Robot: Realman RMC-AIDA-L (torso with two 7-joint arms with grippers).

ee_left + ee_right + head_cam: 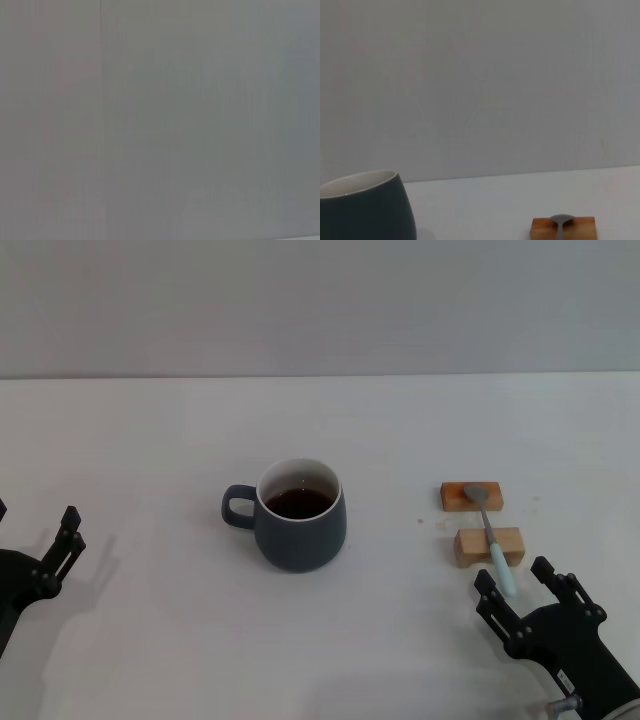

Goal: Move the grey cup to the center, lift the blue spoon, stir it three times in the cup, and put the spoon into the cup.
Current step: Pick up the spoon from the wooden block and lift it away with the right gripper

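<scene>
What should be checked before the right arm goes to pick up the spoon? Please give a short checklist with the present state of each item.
1. The grey cup stands upright near the middle of the table: ok.
2. The cup holds dark liquid, handle toward the robot's left: ok.
3. The blue spoon lies across two wooden blocks, handle end raised off the table: ok.
4. The right gripper is open, empty and around the end of the spoon's handle: ok.
5. The left gripper is apart from the cup, at the left edge: ok.
6. Nothing lies between the spoon and the cup: ok.
</scene>
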